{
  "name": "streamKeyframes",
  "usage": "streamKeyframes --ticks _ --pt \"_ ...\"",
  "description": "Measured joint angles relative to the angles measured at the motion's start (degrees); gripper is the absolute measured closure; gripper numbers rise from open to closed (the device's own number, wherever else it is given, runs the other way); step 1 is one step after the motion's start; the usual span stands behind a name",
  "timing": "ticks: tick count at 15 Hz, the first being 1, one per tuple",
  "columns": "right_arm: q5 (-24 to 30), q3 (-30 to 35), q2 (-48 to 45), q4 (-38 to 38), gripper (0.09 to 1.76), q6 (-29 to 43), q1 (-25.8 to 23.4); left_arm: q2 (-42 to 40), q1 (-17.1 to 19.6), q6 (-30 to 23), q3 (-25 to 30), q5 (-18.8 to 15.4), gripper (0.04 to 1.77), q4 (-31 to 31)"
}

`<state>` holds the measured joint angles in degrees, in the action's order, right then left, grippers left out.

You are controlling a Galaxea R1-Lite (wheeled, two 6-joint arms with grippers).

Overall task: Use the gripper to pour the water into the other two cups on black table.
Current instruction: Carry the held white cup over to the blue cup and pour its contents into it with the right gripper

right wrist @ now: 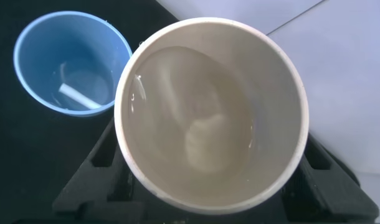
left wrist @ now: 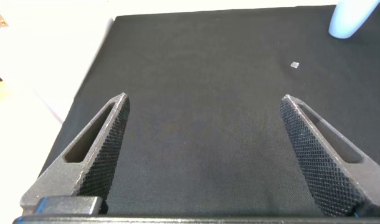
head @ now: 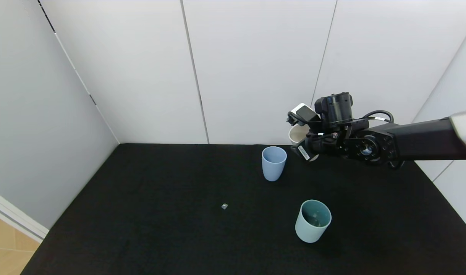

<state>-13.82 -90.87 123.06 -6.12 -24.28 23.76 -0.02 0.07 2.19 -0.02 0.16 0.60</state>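
My right gripper [head: 306, 146] is shut on a cream-beige cup [head: 297, 134], held above the black table [head: 160, 229] at its far right, close to the back wall. In the right wrist view the cup [right wrist: 212, 118] fills the frame and clear water [right wrist: 202, 134] lies in it; a dark finger [right wrist: 90, 186] shows on each side of it. The periwinkle blue cup [head: 274, 163] stands upright just left of the held cup and shows below its rim as the blue cup [right wrist: 71, 62]. A teal cup [head: 313, 220] stands upright nearer to me. My left gripper [left wrist: 205, 99] hangs open over bare table.
A tiny grey speck [head: 224, 206] lies on the cloth left of the teal cup. White wall panels close the back and both sides. The table's left edge drops toward a wooden floor [head: 4, 248].
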Motion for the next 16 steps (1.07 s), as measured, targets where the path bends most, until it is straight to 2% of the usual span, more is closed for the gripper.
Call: streamKeyframes --ticks 4,7,16 --pt "-0.1 -1.1 0.3 2.2 0.57 -3.1 0.6 0.0 0.0 0.0 0.0 0.0 0.09 0.0" --pt "-3.1 -2.8 0.9 3.0 0.57 -5.4 1.4 0.0 0.0 0.0 0.0 0.0 0.09 0.0" --pt "-5.8 -5.2 3.2 3.1 0.57 -11.7 3.3 0.0 0.0 0.0 0.0 0.0 0.09 0.0"
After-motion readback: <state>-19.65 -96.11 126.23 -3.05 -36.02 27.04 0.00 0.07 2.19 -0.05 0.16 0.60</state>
